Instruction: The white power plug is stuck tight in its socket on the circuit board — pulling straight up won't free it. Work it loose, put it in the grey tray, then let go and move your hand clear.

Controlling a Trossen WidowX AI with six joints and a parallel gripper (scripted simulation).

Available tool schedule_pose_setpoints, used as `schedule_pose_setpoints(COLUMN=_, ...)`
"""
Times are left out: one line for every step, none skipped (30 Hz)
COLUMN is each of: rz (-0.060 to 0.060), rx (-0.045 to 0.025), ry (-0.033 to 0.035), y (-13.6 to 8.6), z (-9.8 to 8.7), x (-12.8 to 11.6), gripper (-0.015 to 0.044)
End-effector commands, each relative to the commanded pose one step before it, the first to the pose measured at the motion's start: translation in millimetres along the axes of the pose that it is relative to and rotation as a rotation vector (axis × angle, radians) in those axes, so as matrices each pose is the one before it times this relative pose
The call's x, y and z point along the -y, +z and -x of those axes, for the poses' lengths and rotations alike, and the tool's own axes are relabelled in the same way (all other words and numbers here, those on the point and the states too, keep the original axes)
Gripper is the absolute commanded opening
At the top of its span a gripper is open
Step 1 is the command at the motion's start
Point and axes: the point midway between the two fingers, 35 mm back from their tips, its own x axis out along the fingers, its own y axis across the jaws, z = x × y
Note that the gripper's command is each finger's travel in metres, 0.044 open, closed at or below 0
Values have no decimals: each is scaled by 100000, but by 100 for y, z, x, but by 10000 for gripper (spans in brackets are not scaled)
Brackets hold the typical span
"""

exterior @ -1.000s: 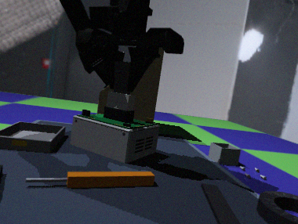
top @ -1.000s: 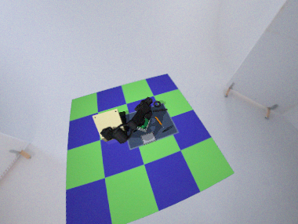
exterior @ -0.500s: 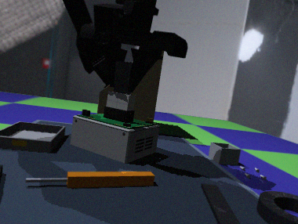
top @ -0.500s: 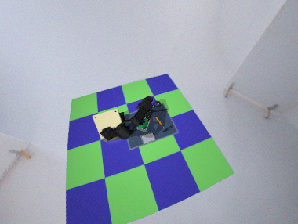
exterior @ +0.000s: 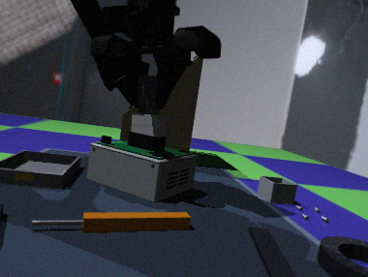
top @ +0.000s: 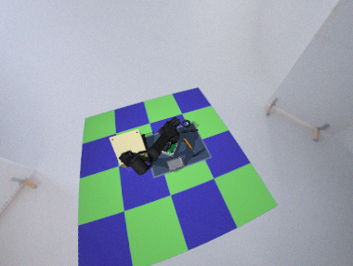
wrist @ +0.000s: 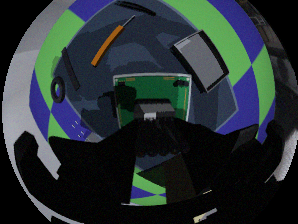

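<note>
Plug sits upright, gripped by the claw.

Seen from the exterior, the tray lies left of the circuit board, the screwdriver before it, the small box right. The plug stands over the board's socket.
</note>
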Motion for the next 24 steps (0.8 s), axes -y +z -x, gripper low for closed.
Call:
schedule_pose_setpoints(rz=1652, rx=1220, ry=51, y=-140, z=1767, x=-97, gripper=0)
schedule_pose_setpoints(rz=-13, rx=14, ry=-2623, y=-1, z=-1, x=-222, gripper=0)
schedule_pose_setpoints(rz=-16, rx=10, ry=-2933, y=-1, z=-1, x=-247, gripper=0)
schedule_pose_setpoints(rz=-18, rx=4, ry=-3093, y=-1, z=-1, x=-260, gripper=0)
schedule_pose_setpoints(rz=-19, rx=-2, ry=-3093, y=0, z=-1, x=-259, gripper=0)
schedule_pose_setpoints(rz=-19, rx=-8, ry=-2931, y=0, z=-1, x=-245, gripper=0)
schedule_pose_setpoints(rz=-18, rx=-11, ry=-2619, y=0, z=0, x=-219, gripper=0)
schedule_pose_setpoints(rz=-16, rx=-11, ry=-2177, y=0, z=96, x=-173, gripper=0)
schedule_pose_setpoints(rz=-10, rx=-16, ry=-1626, y=1, z=1, x=-137, gripper=0)
schedule_pose_setpoints(rz=-7, rx=-9, ry=-1004, y=1, z=1, x=-84, gripper=0)
schedule_pose_setpoints(rz=-3, rx=-5, ry=-334, y=1, z=1, x=-28, gripper=0)
schedule_pose_setpoints(rz=3, rx=-2, ry=352, y=0, z=46, x=35, gripper=0)
schedule_pose_setpoints(rz=7, rx=5, ry=1020, y=0, z=0, x=84, gripper=0)
schedule_pose_setpoints(rz=12, rx=9, ry=1643, y=0, z=-2, x=136, gripper=0)
schedule_pose_setpoints(rz=15, rx=12, ry=2189, y=-1, z=-3, x=182, gripper=0)
schedule_pose_setpoints(rz=18, rx=13, ry=2629, y=-1, z=-5, x=219, gripper=0)
schedule_pose_setpoints(rz=20, rx=11, ry=2937, y=0, z=-6, x=246, gripper=0)
schedule_pose_setpoints(rz=20, rx=7, ry=3095, y=0, z=-7, x=259, gripper=0)
schedule_pose_setpoints(rz=24, rx=-12, ry=3098, y=-1, z=135, x=259, gripper=0)
schedule_pose_setpoints(rz=13, rx=5, ry=2924, y=1, z=-4, x=247, gripper=0)
schedule_pose_setpoints(rz=17, rx=-20, ry=2619, y=0, z=114, x=213, gripper=0)
schedule_pose_setpoints(rz=8, rx=-6, ry=2167, y=1, z=-3, x=184, gripper=0)
schedule_pose_setpoints(rz=8, rx=-19, ry=1624, y=0, z=73, x=130, gripper=0)
schedule_pose_setpoints(rz=3, rx=-8, ry=997, y=1, z=-2, x=86, gripper=0)
